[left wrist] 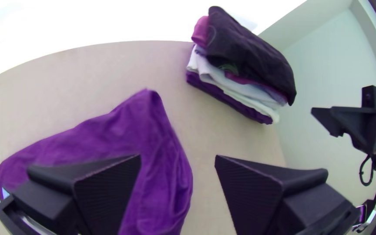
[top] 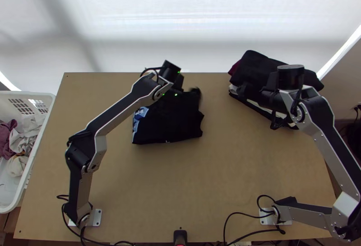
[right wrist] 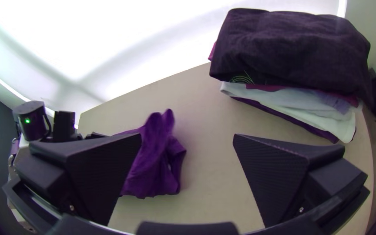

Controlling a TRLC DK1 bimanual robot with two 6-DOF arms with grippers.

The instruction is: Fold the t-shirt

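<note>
I have the dark t-shirt (top: 169, 122) folded but rumpled on the tabletop (top: 189, 187), left of centre towards the far edge, one end peaked. Over its far side I see my left gripper (top: 178, 86), fingers apart. My right gripper (top: 260, 107), its fingers also apart, is by the folded clothes pile (top: 261, 65) near the tabletop's far right corner.

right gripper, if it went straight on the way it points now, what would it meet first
Most likely the bare tabletop, between the t-shirt and the folded pile, though depth is hard to judge and its fingers could graze either.
</note>
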